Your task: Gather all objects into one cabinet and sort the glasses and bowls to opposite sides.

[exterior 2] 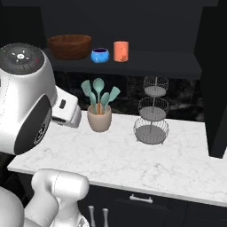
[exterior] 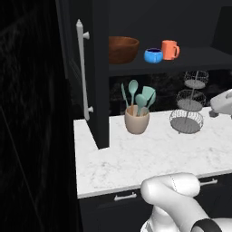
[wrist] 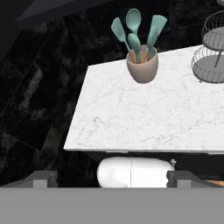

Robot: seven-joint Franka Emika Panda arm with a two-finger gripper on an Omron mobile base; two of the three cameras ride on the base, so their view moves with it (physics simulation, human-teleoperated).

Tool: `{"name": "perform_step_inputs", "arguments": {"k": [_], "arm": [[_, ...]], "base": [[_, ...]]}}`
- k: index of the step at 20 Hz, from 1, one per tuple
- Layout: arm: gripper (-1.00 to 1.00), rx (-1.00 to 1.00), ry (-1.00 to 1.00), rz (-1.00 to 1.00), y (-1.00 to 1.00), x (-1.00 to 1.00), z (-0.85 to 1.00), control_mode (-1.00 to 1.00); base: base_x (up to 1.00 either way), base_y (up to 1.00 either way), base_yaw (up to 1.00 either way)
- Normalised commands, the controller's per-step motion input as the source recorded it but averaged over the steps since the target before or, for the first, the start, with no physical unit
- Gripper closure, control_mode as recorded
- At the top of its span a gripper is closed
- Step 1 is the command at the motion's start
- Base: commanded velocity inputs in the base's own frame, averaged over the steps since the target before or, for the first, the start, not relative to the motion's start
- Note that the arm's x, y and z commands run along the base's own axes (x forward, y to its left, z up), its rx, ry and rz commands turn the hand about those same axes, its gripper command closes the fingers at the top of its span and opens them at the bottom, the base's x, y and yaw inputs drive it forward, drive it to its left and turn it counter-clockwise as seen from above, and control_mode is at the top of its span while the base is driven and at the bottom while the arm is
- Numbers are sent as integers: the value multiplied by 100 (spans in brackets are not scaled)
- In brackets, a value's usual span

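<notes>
Cabinet (exterior: 100, 68) open, black, tall door swung out leftward, edge-on, long axis vertical; white bar handle (exterior: 82, 68) upright along it. Nearest, in the hand view: two dark fingertips at the bottom edge, set wide apart, nothing between them; jaws open and empty, gripper (wrist: 113, 177) aimed down at the white marble table (wrist: 131, 118), smooth and grey-veined. Farther back on the table: beige rounded pot (exterior: 137, 118) holding teal spoons, bowls up; to its right a grey three-tier wire stand (exterior: 188, 102), upright. Above, on the dark cabinet shelf, in a row from left: wide, deep brown wooden bowl (exterior: 122, 49), mouth up; small glossy blue bowl (exterior: 153, 55) just beside; orange mug (exterior: 170, 50), upright, handle pointing right in the left base view. Bowls and mug close together, whether touching cannot tell.
</notes>
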Motion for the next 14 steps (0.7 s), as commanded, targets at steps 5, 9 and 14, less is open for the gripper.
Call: {"name": "perform_step_inputs", "arguments": {"k": [5, 9, 14], "arm": [[-100, 0, 0, 0, 0, 0, 0, 100], [-100, 0, 0, 0, 0, 0, 0, 100], [-100, 0, 0, 0, 0, 0, 0, 100]], "base": [[-62, 0, -10], [-67, 0, -31], [-33, 0, -29]]}}
